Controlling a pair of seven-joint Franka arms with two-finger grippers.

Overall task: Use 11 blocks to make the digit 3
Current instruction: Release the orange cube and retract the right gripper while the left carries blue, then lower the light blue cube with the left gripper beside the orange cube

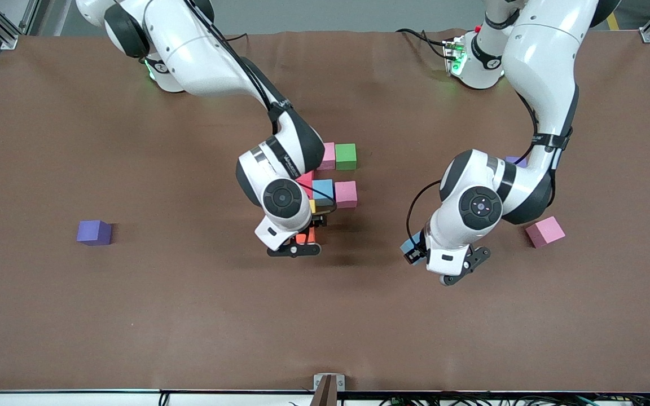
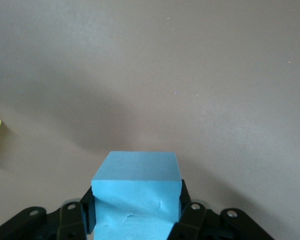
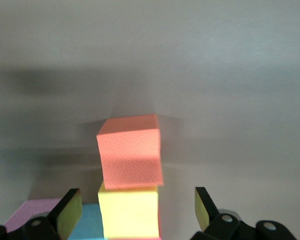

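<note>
No readable markings on the blocks. Table [image 1: 133, 316]: block cluster mid-table, pink block [image 1: 545, 232] apart toward left arm's end. Right gripper [image 3: 135, 210] over cluster, fingers released astride orange block [image 3: 131, 150]. Left gripper [image 2: 137, 210] grasps a light blue block [image 2: 137, 192] above bare table.

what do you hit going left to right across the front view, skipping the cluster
purple cube → right gripper over the orange block → left gripper holding a light blue block → loose pink block

The left arm hides part of the blocks [image 1: 345, 193] — a purple cube [image 1: 515, 161] mostly hidden.
</note>
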